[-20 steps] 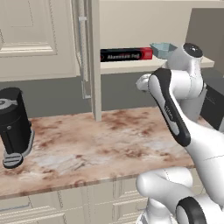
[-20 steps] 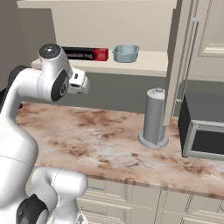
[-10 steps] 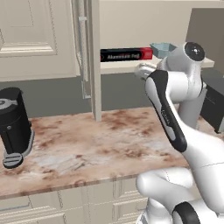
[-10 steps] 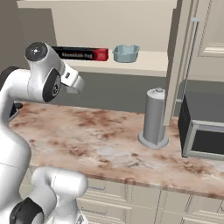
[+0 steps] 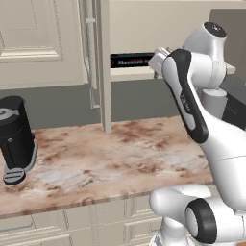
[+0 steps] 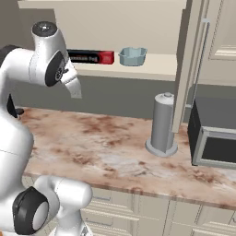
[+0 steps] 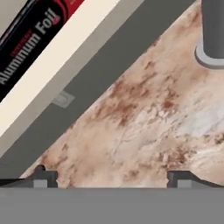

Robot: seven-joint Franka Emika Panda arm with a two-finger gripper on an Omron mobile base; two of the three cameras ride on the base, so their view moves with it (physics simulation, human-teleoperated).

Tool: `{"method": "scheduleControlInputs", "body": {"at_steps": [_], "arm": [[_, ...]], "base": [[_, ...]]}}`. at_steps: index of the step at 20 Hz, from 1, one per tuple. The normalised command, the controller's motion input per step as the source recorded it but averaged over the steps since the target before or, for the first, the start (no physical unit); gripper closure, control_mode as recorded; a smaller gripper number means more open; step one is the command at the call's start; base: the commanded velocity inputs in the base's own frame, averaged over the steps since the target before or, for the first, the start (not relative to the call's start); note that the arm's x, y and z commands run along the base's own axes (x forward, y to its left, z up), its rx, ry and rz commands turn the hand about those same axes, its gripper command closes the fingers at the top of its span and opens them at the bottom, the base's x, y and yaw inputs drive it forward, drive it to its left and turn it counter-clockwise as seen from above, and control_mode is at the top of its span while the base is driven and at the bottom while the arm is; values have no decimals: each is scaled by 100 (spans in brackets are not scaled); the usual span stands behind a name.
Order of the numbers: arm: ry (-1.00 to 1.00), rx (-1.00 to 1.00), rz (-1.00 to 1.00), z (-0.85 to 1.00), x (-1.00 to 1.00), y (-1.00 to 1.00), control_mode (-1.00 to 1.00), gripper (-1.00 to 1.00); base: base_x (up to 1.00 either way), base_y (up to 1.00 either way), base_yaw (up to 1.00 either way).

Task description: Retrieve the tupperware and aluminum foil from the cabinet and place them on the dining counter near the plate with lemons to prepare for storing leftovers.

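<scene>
The white arm has swung its wide-open, empty fingers [image 7: 112,177] up closer to the cream cabinet shelf [image 6: 152,64], where the long black aluminum foil box [image 6: 90,57] and pale blue-grey tupperware tub [image 6: 132,56] sit ungrabbed.

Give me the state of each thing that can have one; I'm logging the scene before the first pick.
cabinet door: swung open.
aluminum foil: lying flat on the cabinet shelf, untouched.
tupperware: upright on the shelf beside the foil, no lid.
gripper: jaws wide open, holding nothing.
microwave: door closed.
paper towel holder: standing upright on the worktop.
coffee machine: upright on the worktop.
</scene>
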Motion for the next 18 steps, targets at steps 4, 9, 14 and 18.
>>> {"method": "scheduleControlInputs", "body": {"at_steps": [4, 9, 14, 18], "arm": [[15, 55, -2, 0, 16, 0, -100, -100], [3, 48, 0, 0, 36, 9, -100, -100], [5, 33, 0, 4, 48, 24, -100, -100], [10, 17, -1, 33, 49, 33, -100, -100]], "base": [[0, 0, 0], [0, 0, 0], [0, 0, 0], [0, 0, 0]]}}
